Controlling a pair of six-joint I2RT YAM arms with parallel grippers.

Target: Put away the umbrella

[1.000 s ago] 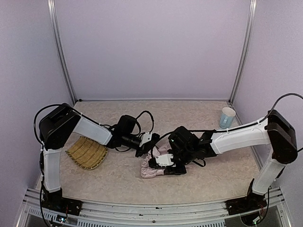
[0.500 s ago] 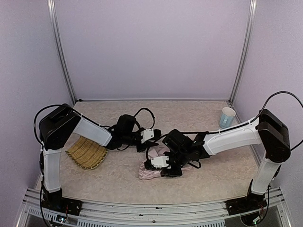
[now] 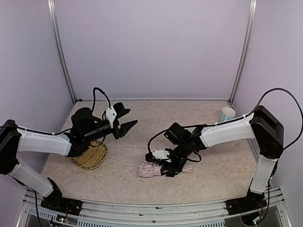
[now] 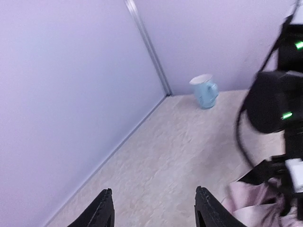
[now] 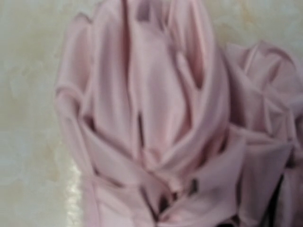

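Note:
The umbrella [image 3: 149, 169] lies folded on the table as a crumpled pale pink bundle with a little black showing. My right gripper [image 3: 165, 166] is down on the bundle's right end and shut on it. In the right wrist view the pink fabric [image 5: 151, 118] fills the picture and hides the fingers. My left gripper [image 3: 127, 117] is well to the left, lifted off the table, open and holding nothing. In the left wrist view its gripper [image 4: 155, 205] frames bare table, with the umbrella [image 4: 248, 203] at the lower right.
A woven straw tray [image 3: 92, 160] lies under my left forearm at the left. A pale blue cup [image 3: 227, 116] stands in the far right corner, also seen as the cup [image 4: 204, 92]. The right arm's black wrist [image 4: 274, 101] looms at the right.
My left gripper has opened, let go and drawn back up and to the left, away from the umbrella. My right gripper has slid slightly left with the umbrella.

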